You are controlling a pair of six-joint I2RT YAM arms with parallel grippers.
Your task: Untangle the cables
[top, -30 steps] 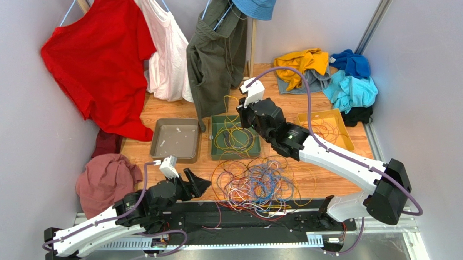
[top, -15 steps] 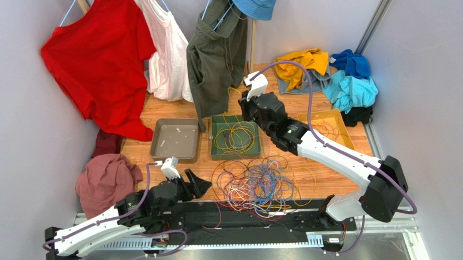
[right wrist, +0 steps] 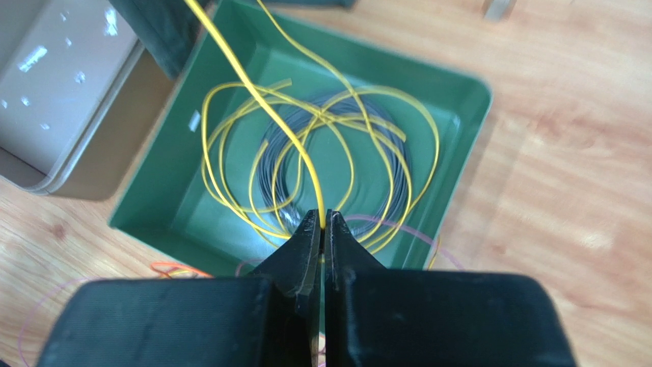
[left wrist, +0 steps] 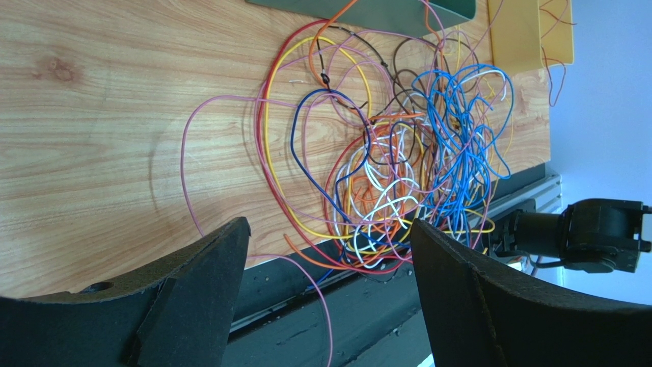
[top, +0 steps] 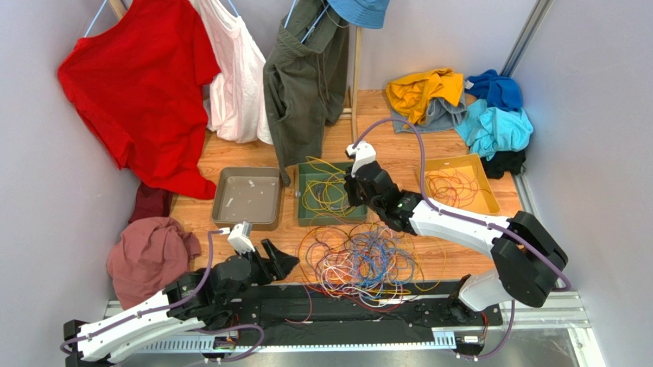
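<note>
Pinching one yellow cable in the right jaws, pressed together on it right at the tips. Held low over the near rim of the green tray, at the far middle of the tabletop, with the strand running up and off to the far left, out of the wrist view. Probably meant to be dropped in with its own kind, given the bunch of yellow and grey loops lying inside that tray. Looks like sorting by colour, going by the orange and red strands in the yellow tray to the right and the few pale scraps in the grey tray to the left. Cannot tell from above where the free end lies.

Left jaws spread wide and gripping nothing, low at the near left edge. Pointed at the tangle, heaped in the near middle just this side of the green tray. Likely parked there to stay out of the right arm's way, yet close enough to pin or pull the heap after the drop. One pink strand looping out left of the heap and trailing through the gap between the left jaws, apparently untouched.

Plenty left to do, judging by the blue, white, orange, red and purple loops knotted together. Worth lowering further before letting go, to stop a springy strand flicking back over the rim.
</note>
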